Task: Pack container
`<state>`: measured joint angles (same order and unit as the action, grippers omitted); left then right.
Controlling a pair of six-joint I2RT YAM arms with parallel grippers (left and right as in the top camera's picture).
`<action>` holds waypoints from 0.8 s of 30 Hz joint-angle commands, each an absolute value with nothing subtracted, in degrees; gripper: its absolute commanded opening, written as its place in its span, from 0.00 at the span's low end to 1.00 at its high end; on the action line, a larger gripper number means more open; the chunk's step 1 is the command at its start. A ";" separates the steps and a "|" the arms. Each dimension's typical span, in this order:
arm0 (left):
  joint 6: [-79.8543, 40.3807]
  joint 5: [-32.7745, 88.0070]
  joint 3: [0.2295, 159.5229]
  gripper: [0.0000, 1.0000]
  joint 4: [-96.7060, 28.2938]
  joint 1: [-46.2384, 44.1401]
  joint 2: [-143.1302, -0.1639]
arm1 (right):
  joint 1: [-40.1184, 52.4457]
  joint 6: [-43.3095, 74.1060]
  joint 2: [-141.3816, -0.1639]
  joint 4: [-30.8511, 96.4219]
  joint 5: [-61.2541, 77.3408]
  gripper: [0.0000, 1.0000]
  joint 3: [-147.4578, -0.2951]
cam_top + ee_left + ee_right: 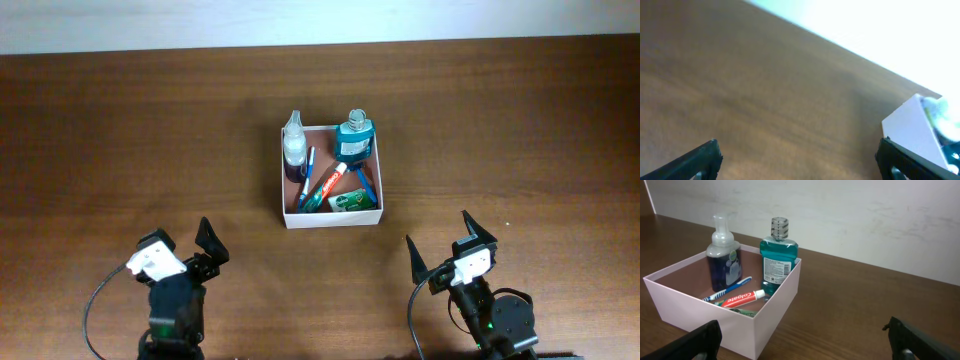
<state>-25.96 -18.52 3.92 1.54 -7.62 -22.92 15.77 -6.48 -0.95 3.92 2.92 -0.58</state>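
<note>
The container (333, 218), a square white-walled box with a reddish-brown inside, sits mid-table. In it stand a teal mouthwash bottle (354, 137) and a clear pump bottle (294, 148). A toothpaste tube (325, 186), a blue toothbrush (306, 178) and a green packet (350, 201) lie flat between them. My left gripper (180, 245) is open near the front edge, left of the box, with nothing in it. My right gripper (443, 245) is open to the box's front right, also with nothing in it. The right wrist view shows the container (780, 305), mouthwash (777, 262) and toothpaste (742, 298) ahead of the right gripper (805, 342).
Bare brown wood lies all round the box. In the left wrist view only a white corner of the container (912, 127) shows at the right, beyond my left gripper (800, 162). A pale wall runs along the table's far edge (320, 42).
</note>
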 commanded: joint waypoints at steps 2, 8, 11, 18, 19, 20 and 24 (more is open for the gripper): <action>-15.00 -19.29 2.81 0.99 2.13 -7.44 -19.75 | 15.33 -6.87 -0.84 4.29 3.05 0.99 -0.32; -3.84 -19.27 1.69 0.99 1.85 -7.42 -15.84 | 15.33 -6.87 -0.84 4.29 3.05 0.99 -0.32; -3.51 -18.85 0.43 0.99 0.75 -7.42 -14.13 | 15.33 -6.87 -0.84 4.29 3.05 0.99 -0.32; 3.01 -15.27 0.47 0.99 -3.22 -4.71 -9.08 | 15.33 -6.87 -0.84 4.29 3.05 0.99 -0.32; 4.16 -14.55 0.47 0.99 -3.29 -3.97 -8.25 | 15.33 -6.87 -0.84 4.29 3.05 0.99 -0.32; 4.84 -14.35 0.47 0.99 -3.31 -2.94 -7.25 | 15.33 -6.87 -0.84 4.29 3.05 0.99 -0.32; 4.82 -14.37 0.47 0.99 -3.31 -2.07 -5.91 | 15.33 -6.87 -0.84 4.29 3.05 0.99 -0.32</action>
